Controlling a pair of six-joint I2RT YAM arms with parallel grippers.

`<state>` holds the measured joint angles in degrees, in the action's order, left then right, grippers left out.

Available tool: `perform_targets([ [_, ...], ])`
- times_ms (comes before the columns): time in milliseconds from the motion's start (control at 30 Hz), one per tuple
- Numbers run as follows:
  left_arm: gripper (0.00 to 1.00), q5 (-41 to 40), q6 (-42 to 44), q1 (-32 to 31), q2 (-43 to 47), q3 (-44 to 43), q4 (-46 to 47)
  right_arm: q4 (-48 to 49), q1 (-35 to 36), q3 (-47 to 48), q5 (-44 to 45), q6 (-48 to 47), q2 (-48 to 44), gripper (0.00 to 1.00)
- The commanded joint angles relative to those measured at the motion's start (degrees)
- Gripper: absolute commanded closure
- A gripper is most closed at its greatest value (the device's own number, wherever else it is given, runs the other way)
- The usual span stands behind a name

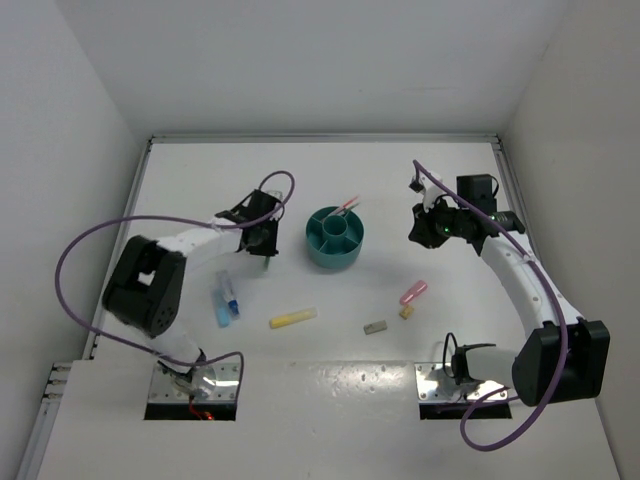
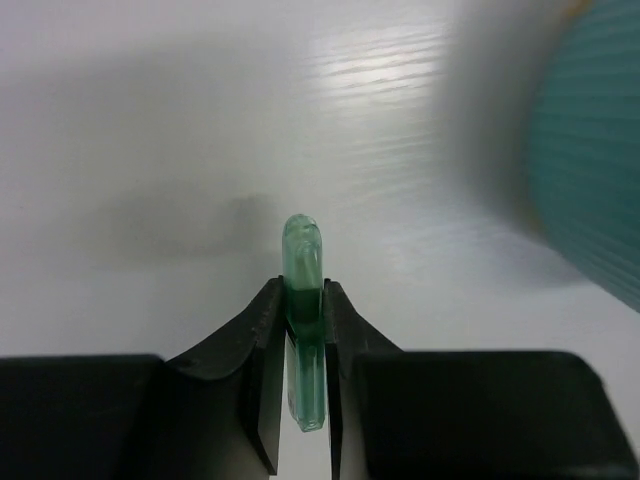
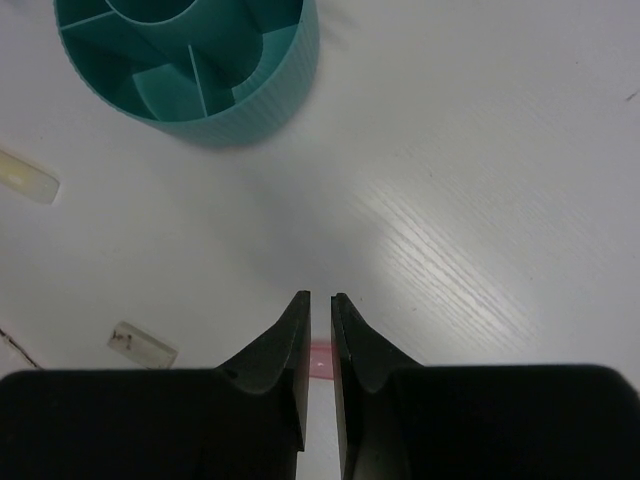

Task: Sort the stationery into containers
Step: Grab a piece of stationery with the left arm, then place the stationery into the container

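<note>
Left tool (image 2: 305,300) pinching translucent mint marker (image 2: 302,245); right tool (image 3: 320,305) nearly pressed together; ribbed round teal organiser (image 3: 270,105).

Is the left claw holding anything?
Yes. The left gripper is shut on the green pen; the wrist view shows its jaws pinching it on both sides.

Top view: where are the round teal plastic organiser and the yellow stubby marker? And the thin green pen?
Round teal plastic organiser (image 1: 335,262), top view, near wall.
Yellow stubby marker (image 1: 292,319), top view, middle.
Thin green pen (image 2: 303,238), left wrist view, tip.
</note>
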<state>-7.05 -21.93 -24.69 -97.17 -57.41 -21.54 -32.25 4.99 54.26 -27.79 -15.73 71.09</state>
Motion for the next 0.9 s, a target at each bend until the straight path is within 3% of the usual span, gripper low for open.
perform_targets([
  [0,1.0,8.26,-2.93,0.52,15.02,1.5,7.19,1.05,0.02,2.43,-0.6,-0.97,-1.22,0.86],
  [167,1.0,14.86,-7.42,0.52,28.16,10.62,30.29,1.05,0.02,2.43,-0.6,-0.97,-1.22,0.91],
  [200,1.0,15.74,-7.42,0.52,29.21,12.48,34.42,1.05,0.02,2.43,-0.6,-0.97,-1.22,0.91],
  [233,1.0,17.14,-7.42,0.52,30.01,14.67,44.38,1.05,0.02,2.43,-0.6,-0.97,-1.22,0.91],
  [367,1.0,19.61,-8.03,-0.63,27.4,20.05,57.98,1.05,0.02,2.43,-0.6,-0.97,-1.22,0.91],
  [467,1.0,23.65,-9.26,-0.63,22.47,18.57,61.87,1.05,0.02,2.43,-0.6,-0.97,-1.22,0.91],
  [867,1.0,20.85,-9.36,-3.43,12.45,15.22,65.3,1.05,0.02,2.43,-0.6,-0.97,-1.22,0.91],
])
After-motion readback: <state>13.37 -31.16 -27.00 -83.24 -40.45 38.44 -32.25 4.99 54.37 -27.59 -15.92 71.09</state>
